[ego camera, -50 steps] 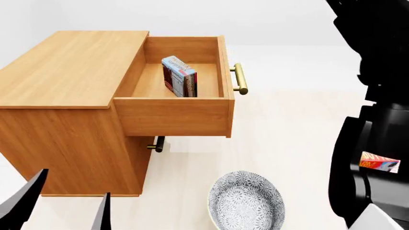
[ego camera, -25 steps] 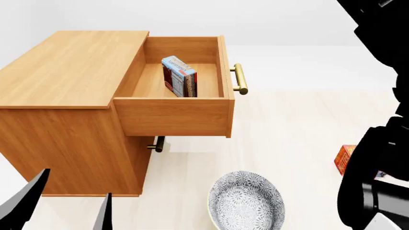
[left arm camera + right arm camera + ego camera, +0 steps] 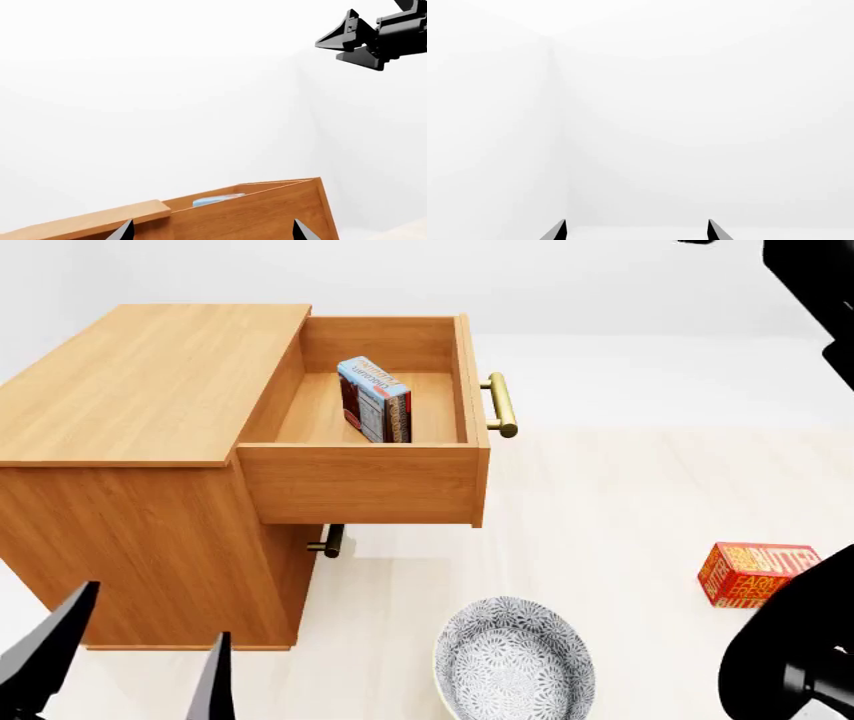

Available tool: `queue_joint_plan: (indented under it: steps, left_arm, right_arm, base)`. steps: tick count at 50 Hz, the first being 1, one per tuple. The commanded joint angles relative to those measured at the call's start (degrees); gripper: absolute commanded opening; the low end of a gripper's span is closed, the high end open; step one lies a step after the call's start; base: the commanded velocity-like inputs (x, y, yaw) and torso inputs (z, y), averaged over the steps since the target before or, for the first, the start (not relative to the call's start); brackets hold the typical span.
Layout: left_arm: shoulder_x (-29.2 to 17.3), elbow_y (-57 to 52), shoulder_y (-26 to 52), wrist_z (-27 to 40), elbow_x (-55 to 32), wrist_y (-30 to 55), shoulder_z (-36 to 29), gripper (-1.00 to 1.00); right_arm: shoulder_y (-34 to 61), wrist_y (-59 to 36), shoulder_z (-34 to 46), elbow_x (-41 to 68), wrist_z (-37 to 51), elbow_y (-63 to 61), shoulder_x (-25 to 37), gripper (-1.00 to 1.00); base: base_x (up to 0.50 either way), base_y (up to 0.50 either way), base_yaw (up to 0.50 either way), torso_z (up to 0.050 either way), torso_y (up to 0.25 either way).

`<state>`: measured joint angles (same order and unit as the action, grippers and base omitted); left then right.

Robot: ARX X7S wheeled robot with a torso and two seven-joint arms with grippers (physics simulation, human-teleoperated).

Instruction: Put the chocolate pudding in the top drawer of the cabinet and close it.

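The left gripper is seen at the near left corner of the head view, its two black fingers spread apart with nothing between them; it is held low beside the near face of the cabinet. In the left wrist view the same fingertips are shown well apart, pointed up past the wooden side of the top drawer.

The right gripper is shown in its own wrist view only as two dark tips set apart, facing blank white wall, with nothing held. In the left wrist view it is seen raised high above the drawer; in the head view only black parts of the right arm are visible at the far right edge.

The top drawer is pulled fully out toward the right of the cabinet, its brass handle at the right end. The chocolate pudding is stood on edge inside the drawer, near its middle, light blue edge upward. A second, black handle is partly seen below the open drawer.

On the floor, a patterned bowl is placed near the viewer, just right of the cabinet, and a red butter box is laid farther right, well apart from the bowl.
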<state>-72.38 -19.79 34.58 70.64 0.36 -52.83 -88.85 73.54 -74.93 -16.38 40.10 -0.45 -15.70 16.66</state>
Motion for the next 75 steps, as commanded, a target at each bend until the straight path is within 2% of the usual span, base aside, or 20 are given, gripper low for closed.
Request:
queue_joint_plan:
  steps: [1, 4, 7, 15, 19, 24, 56, 68, 75]
  left_arm:
    - [-0.1, -0.6, 0.3, -0.1, -0.8, -0.1, 0.5, 1.0]
    - [0.1, -0.4, 0.5, -0.5, -1.3, -0.3, 0.6, 1.0]
    - [0.4, -0.3, 0.7, -0.8, -1.7, -0.3, 0.7, 1.0]
    - [0.5, -0.9, 0.7, -1.1, -1.6, 0.4, 0.9, 1.0]
    - [0.3, -1.3, 0.5, -1.0, -1.3, 0.6, 0.9, 1.0]
    - [-0.1, -2.1, 0.2, -0.7, -0.6, 1.0, 1.0, 1.0]
    - [0.0, -3.4, -0.3, -1.7, -0.9, 2.4, 1.3, 1.0]
    - [0.7, -3.1, -0.1, -2.8, -1.7, 2.4, 1.3, 1.0]
    - [1.0, -3.0, 0.1, -3.5, -2.4, 2.7, 1.3, 1.0]
  right_arm:
    - [-1.2, -5.7, -3.3, 3.6, 2.8, -7.0, 0.1, 1.0]
    - [-2.2, -4.9, -2.1, 3.2, 2.8, -8.4, 0.9, 1.0]
    - [-5.9, 2.2, 6.1, -2.9, 2.8, -12.1, 4.9, 1.0]
    - [-9.7, 13.8, 21.0, -15.5, 5.9, -19.0, 11.1, 1.0]
    - [-9.1, 15.9, 27.6, -21.2, 8.5, -22.1, 13.9, 1.0]
    - [-8.2, 15.0, 31.3, -24.1, 10.0, -25.1, 16.2, 1.0]
    - [-8.6, 5.6, 29.7, -21.8, 10.5, -35.9, 19.2, 1.0]
    - [-14.6, 1.3, 25.2, -19.6, 12.3, -44.0, 19.8, 1.0]
    - [-17.3, 9.3, 24.7, 1.7, 31.7, -44.2, 30.0, 1.0]
  base:
    - [0.0, 0.0, 0.0, 0.0, 0.0]
    - [0.0, 0.0, 0.0, 0.0, 0.0]
    - [0.0, 0.0, 0.0, 0.0, 0.0]
    - [0.0, 0.0, 0.0, 0.0, 0.0]
    - [0.0, 0.0, 0.0, 0.0, 0.0]
    - [0.0, 0.0, 0.0, 0.0, 0.0]
    - [0.0, 0.0, 0.0, 0.0, 0.0]
    - [0.0, 0.0, 0.0, 0.0, 0.0]
    - [0.0, 0.0, 0.0, 0.0, 0.0]
